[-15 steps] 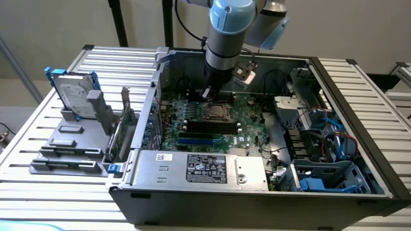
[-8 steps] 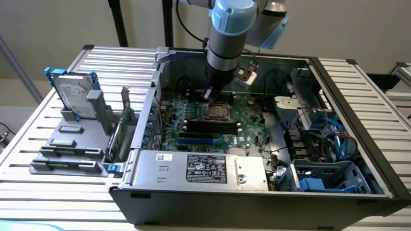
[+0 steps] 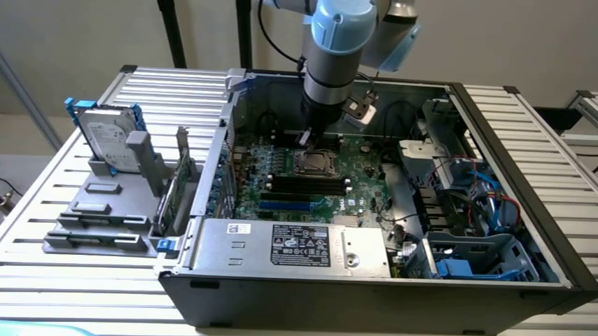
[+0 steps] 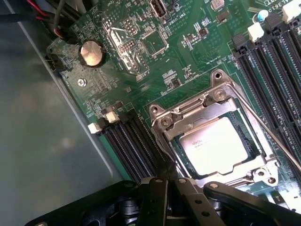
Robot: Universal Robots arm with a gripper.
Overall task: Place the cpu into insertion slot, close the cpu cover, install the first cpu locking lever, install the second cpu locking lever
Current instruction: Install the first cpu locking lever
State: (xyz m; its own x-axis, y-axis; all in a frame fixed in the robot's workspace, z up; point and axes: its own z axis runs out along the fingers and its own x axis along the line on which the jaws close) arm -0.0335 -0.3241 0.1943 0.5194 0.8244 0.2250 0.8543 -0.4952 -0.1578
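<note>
1. Stage of work: the cpu point(image 4: 214, 146) lies seated in the insertion slot point(image 4: 247, 141), and the cpu cover point(image 4: 197, 110) appears folded down over it, its square window framing the silvery chip top. The lever steps seem to be in hand; a thin locking lever point(image 4: 263, 125) runs along the socket at about 3 o'clock of the chip.
2. Demand of the coming move (judgement): a fine, low push on a thin wire lever, kept clear of the memory slots point(image 4: 127, 146) at 9 o'clock of the socket.
3. Claw: the gripper point(image 3: 309, 134) is clenched, fingers together, grasping nothing visible, its tips by the socket's edge at about 8 o'clock in the wrist view.
</note>
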